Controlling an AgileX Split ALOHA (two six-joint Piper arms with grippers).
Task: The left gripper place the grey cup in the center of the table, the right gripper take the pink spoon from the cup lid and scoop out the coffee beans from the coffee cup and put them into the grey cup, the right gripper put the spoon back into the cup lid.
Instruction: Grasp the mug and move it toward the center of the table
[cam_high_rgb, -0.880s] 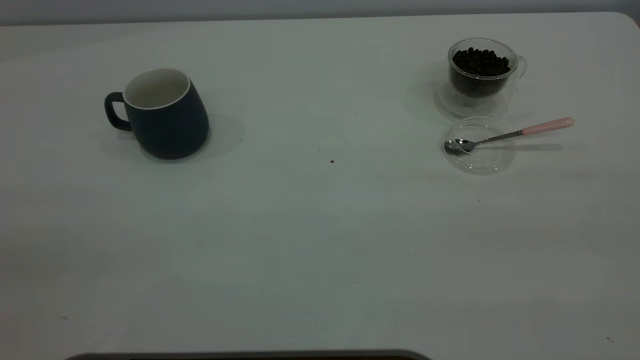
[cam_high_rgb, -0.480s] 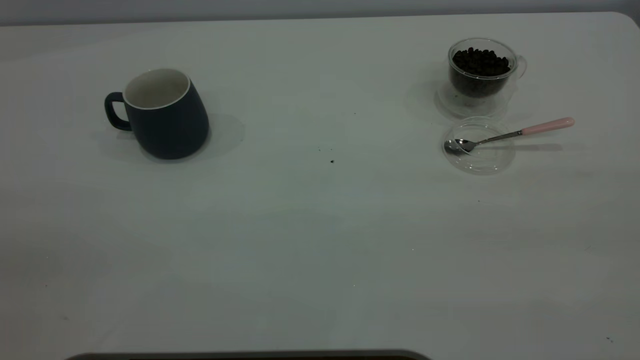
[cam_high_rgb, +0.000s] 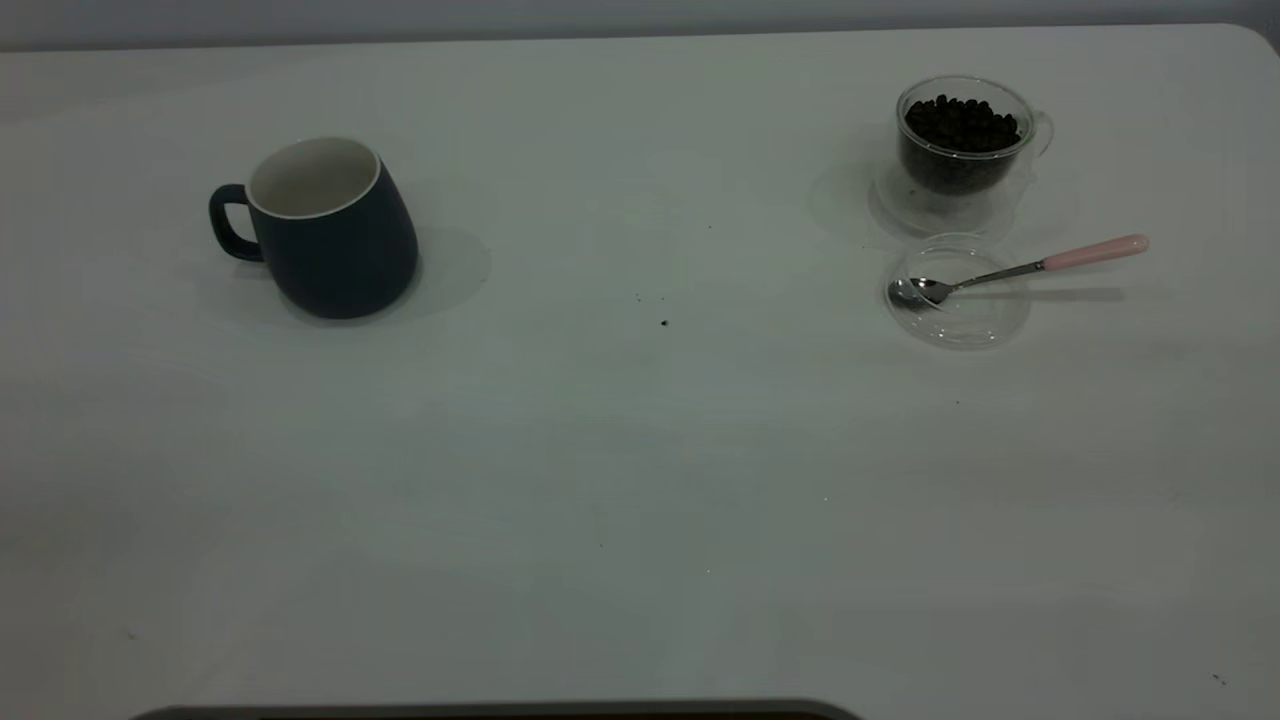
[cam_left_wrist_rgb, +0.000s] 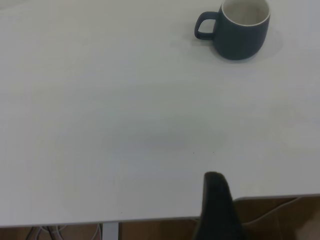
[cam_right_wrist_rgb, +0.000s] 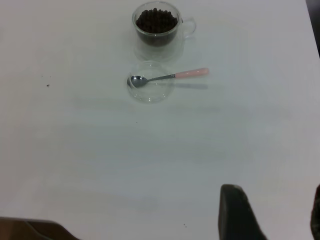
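Nothing on the table (cam_high_rgb: 640, 480) has shifted since the earlier frames. In the exterior view the grey cup (cam_high_rgb: 330, 230) stands upright at about 10 o'clock from the table's middle, handle toward 9 o'clock, not yet at the center. At about 2 o'clock the coffee cup (cam_high_rgb: 962, 140) holds the beans (cam_high_rgb: 960, 122); just beside it, toward 6 o'clock, lies the lid (cam_high_rgb: 958, 292) with the spoon (cam_high_rgb: 1020, 268) resting on it, bowl inside, pink handle pointing to 3 o'clock. A few dark crumbs (cam_high_rgb: 664, 322) dot the middle. Only 1 finger (cam_left_wrist_rgb: 217, 210) of the left gripper shows, but it is open and empty; the right gripper (cam_right_wrist_rgb: 272, 212) hangs released, well apart from the spoon.
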